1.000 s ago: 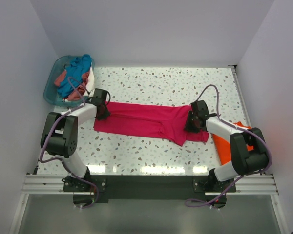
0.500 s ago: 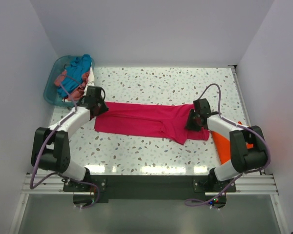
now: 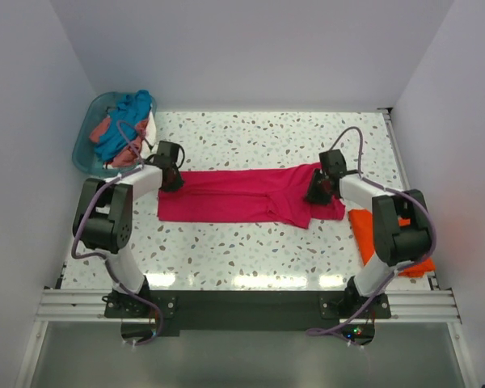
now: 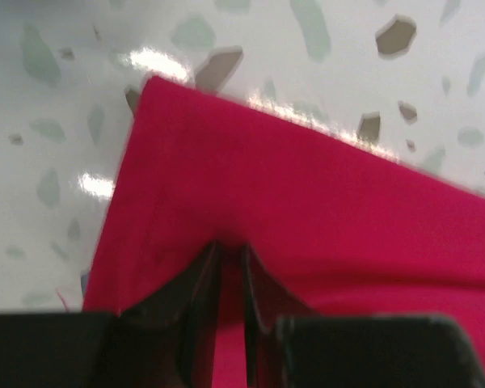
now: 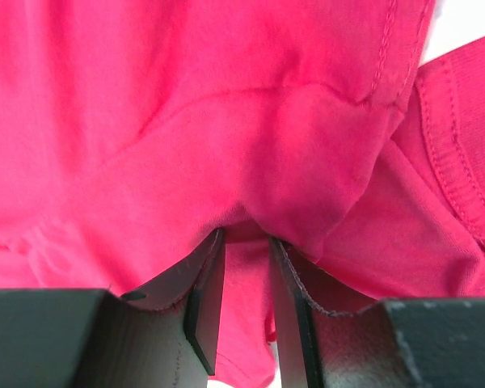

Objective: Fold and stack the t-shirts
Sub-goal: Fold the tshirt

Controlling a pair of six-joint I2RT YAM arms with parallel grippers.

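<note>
The magenta t-shirt (image 3: 246,196) lies part-folded at desk centre, both tools pinching it: left tool (image 4: 230,267) at 9 o'clock, right tool (image 5: 242,250) at 3 o'clock. 1 orange t-shirt (image 3: 364,230) lies folded; others wait in the basin (image 3: 85,133) at 10 o'clock.

I see white speckled terrazzo tabletop (image 3: 250,133), glare streaks along its near edge. Plain pale walls (image 3: 250,48) box it on three sides. Aluminium rail (image 3: 242,305) spans front. Grey floor (image 3: 242,356) below.
</note>
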